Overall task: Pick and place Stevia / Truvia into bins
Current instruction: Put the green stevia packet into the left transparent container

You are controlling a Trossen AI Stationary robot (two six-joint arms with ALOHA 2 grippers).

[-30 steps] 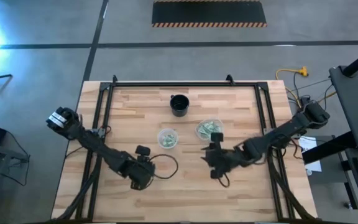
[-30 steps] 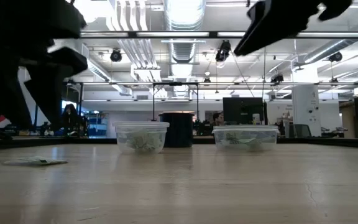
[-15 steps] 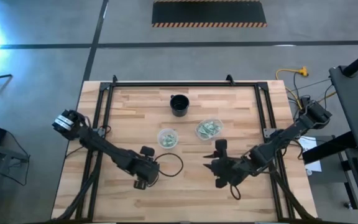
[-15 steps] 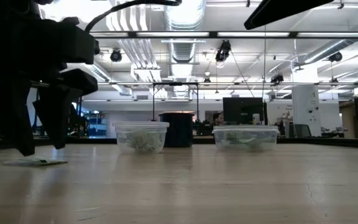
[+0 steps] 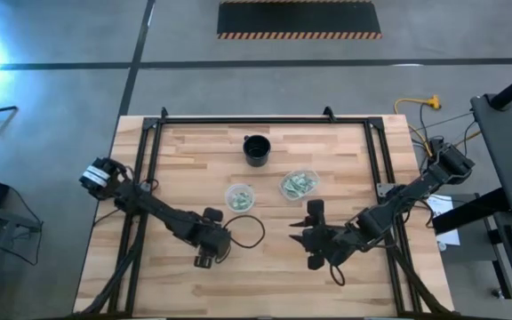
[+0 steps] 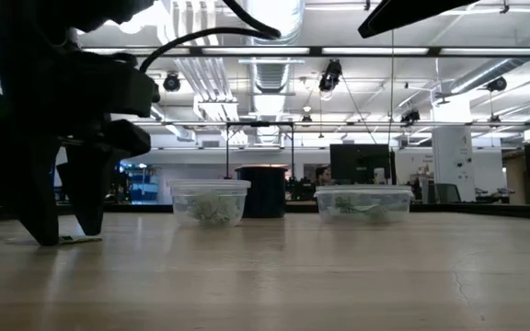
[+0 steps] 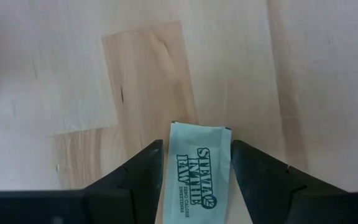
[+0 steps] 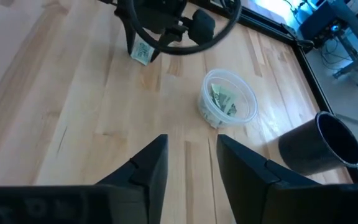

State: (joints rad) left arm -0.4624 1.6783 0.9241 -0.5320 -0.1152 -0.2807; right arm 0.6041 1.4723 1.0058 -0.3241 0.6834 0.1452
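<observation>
2 clear bins w/ packets, 1 Stevia packet between open left hand fingers; right hand open, empty.

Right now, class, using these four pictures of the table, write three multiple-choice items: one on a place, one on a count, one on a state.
1. Where does the loose sweetener packet lie?
A. in the black cup
B. on the wood between the left tool's fingers
C. on the floor

2. How many clear cups stand on the table?
A. two
B. four
C. none

3. How does the left tool stand?
A. shut on the packet and lifted
B. open, astride the packet
C. inside a clear cup

Answers:
1 B: the left wrist view shows it flat on the table between the fingers.
2 A: the high view shows one clear cup and a second near the black cup.
3 B: gaps show on both sides of the packet.
</observation>
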